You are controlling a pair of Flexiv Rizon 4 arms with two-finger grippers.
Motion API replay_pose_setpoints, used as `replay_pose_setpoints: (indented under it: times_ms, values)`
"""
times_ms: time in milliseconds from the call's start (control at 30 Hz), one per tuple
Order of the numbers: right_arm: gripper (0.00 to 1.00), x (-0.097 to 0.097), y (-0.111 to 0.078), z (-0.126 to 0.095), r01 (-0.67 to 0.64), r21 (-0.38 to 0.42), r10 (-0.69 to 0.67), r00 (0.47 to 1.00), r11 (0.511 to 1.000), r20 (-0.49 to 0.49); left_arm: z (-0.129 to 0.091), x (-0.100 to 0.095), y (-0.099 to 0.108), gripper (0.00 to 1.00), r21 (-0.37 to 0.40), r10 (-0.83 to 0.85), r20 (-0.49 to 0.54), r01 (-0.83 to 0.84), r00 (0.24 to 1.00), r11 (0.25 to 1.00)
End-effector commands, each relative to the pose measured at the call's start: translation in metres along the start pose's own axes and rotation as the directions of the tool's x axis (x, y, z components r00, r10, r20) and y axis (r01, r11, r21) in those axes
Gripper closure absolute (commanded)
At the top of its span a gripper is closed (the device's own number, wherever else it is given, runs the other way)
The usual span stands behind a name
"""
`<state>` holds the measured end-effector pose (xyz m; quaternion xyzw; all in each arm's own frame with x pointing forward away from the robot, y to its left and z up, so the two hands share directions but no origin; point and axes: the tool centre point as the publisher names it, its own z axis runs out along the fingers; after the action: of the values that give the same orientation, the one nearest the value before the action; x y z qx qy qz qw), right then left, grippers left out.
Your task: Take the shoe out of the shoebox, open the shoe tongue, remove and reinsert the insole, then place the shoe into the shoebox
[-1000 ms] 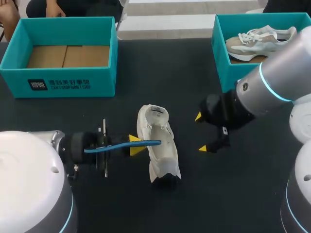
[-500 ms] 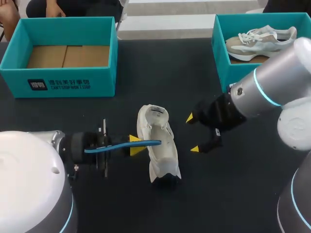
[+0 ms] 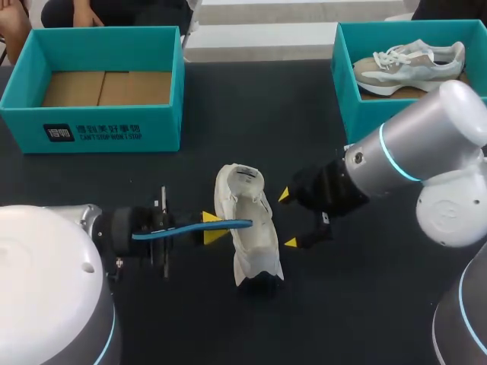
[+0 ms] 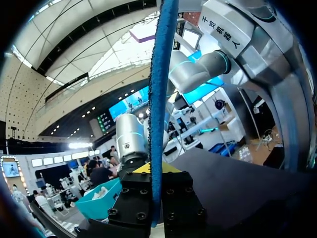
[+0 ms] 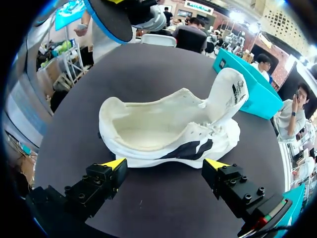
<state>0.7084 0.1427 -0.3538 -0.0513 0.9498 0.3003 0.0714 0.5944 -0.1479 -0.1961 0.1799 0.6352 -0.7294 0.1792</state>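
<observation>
left wrist view: insole (image 4: pixel 158 99) edge-on in jaws, end cut off.

The thin blue insole (image 4: pixel 158 89) is blocking the left wrist view ahead, and the right arm (image 3: pixel 411 152) is covering part of the far-right teal cardboard shoebox (image 3: pixel 346 91).

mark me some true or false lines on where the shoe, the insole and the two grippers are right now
1. The white shoe lies on the table, outside the boxes. True.
2. The right gripper is shut on the white shoe. False: it is open, its tips just short of the shoe's side.
3. The left gripper is shut on the blue insole. True.
4. The left box holds a shoe. False: only its cardboard floor shows; the second shoe sits in the right box.
</observation>
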Motion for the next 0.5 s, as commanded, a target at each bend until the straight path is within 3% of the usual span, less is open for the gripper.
replay_pose_setpoints:
  times_ms: [33,200,500]
  values:
    - [0.0,0.0,0.001,0.002,0.0,0.002,0.0,1.0,1.0,0.001,0.009,-0.005,-0.008,1.0,-0.016,0.039,-0.015,-0.04,0.999,0.999]
    - [0.0,0.0,0.001,0.002,0.0,0.002,0.0,1.0,1.0,0.001,0.018,-0.012,-0.01,1.0,-0.044,0.094,-0.032,-0.096,0.995,0.994]
    - [0.0,0.0,0.001,0.002,0.0,0.002,0.0,1.0,1.0,0.001,0.023,-0.005,0.017,1.0,-0.114,0.172,-0.074,-0.18,0.982,0.977]
